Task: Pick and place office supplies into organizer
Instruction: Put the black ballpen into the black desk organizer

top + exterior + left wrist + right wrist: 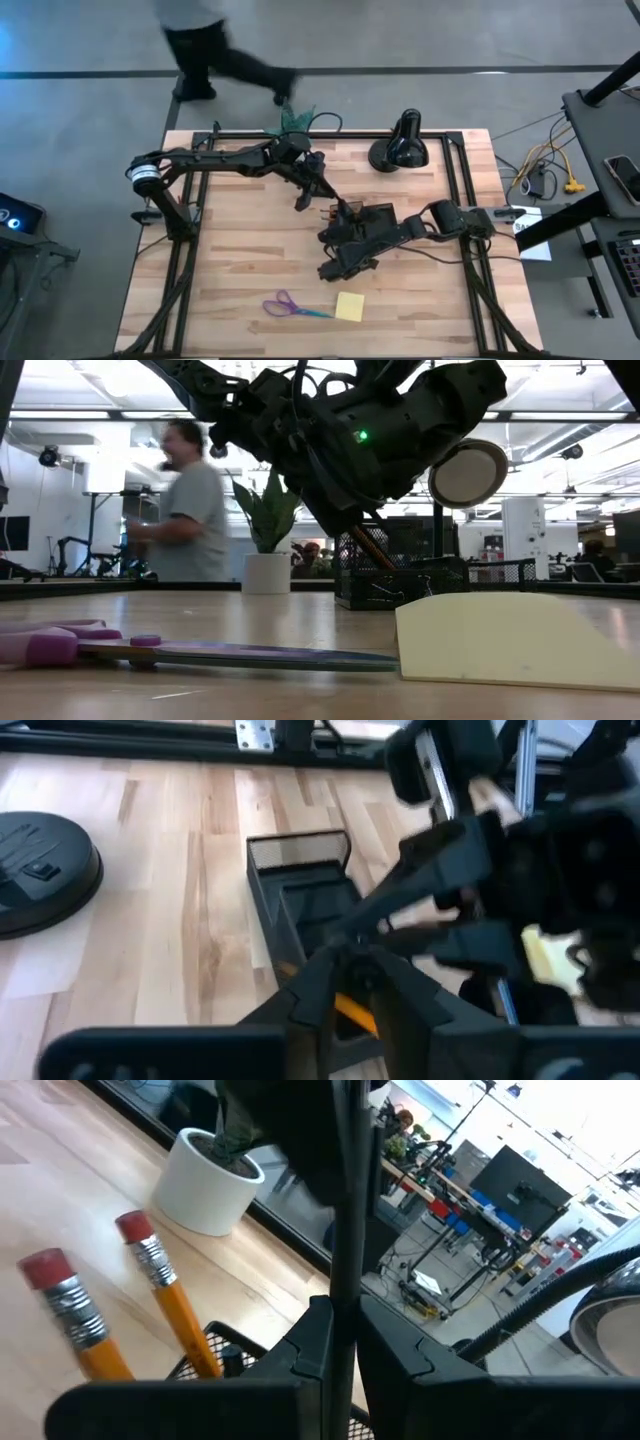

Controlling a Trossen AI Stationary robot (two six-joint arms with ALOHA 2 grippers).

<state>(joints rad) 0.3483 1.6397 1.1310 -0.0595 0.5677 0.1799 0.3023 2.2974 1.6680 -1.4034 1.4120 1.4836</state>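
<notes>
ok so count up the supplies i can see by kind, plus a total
scissors: 1
sticky-note pad: 1
pencils: 2
black pen in the right pincer: 1
total: 5

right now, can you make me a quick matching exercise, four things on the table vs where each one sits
Things:
1. scissors
2. sticky-note pad
3. desk lamp
4. organizer

Places:
A. far edge, right of centre
B. near edge, just right of the scissors
C. mid-table, under the two arms
D. near edge, left of the yellow square

Pairs: 1-D, 2-B, 3-A, 4-C
</notes>
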